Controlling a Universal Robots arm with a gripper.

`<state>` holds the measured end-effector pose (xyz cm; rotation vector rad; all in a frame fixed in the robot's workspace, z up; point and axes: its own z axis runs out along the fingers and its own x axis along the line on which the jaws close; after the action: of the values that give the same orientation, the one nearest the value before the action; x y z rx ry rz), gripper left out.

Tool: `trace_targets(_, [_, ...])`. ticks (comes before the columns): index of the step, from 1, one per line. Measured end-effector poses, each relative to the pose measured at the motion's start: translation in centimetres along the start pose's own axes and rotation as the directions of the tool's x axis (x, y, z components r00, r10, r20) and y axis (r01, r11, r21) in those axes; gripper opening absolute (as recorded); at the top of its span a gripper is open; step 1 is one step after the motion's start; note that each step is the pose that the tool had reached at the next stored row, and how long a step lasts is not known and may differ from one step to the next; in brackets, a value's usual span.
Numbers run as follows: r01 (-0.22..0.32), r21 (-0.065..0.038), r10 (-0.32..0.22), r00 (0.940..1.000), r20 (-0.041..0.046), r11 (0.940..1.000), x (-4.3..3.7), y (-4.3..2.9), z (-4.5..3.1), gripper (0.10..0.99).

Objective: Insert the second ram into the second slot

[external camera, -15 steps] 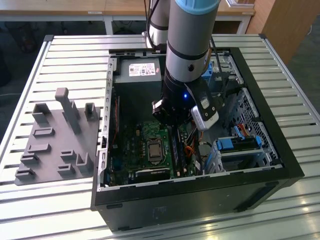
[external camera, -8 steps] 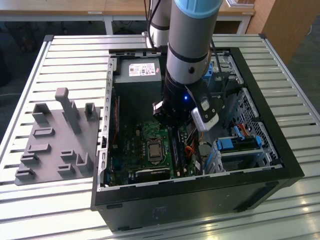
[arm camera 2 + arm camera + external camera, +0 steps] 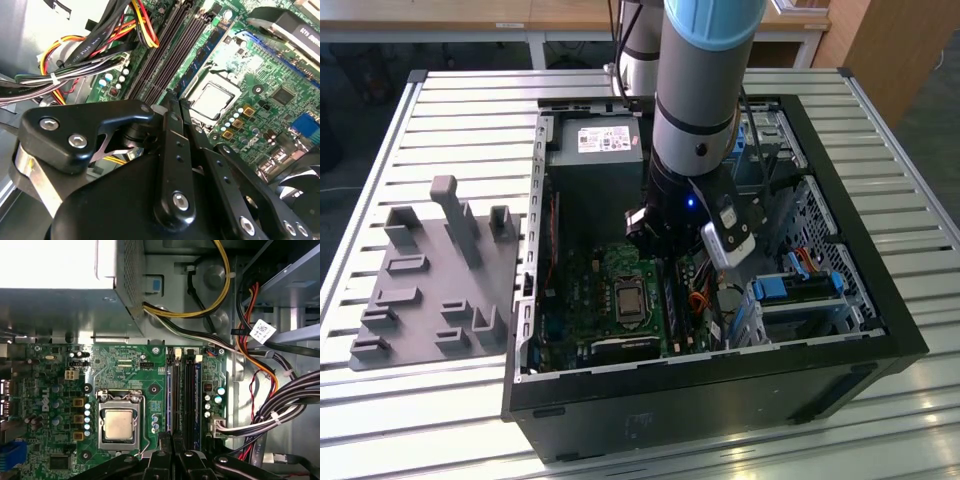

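My gripper [image 3: 665, 255] hangs inside the open computer case, low over the green motherboard [image 3: 575, 300]. Its two dark fingers [image 3: 170, 130] lie pressed together in both wrist views, and no stick shows between them. The fingertips [image 3: 169, 441] hover over the end of the black memory slots [image 3: 183, 390], on the side nearest the processor socket [image 3: 119, 423]. A thin blue strip [image 3: 201, 64] runs along the slot closest to the socket. I cannot tell whether it is the second ram or which slot it sits in.
Bundles of black, red and yellow cables [image 3: 270, 405] run beside the slots. The power supply [image 3: 595, 145] fills the case's far end. Blue drive-bay clips [image 3: 790, 290] sit at the exterior view's right. A grey holder block [image 3: 430, 270] lies on the slatted table outside the case.
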<state>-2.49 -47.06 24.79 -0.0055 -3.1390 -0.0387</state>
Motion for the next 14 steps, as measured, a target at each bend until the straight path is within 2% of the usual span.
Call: trace_targets(14, [0.0,0.0,0.0,1.0,0.0,1.0,-0.11,0.0,0.37,0.129])
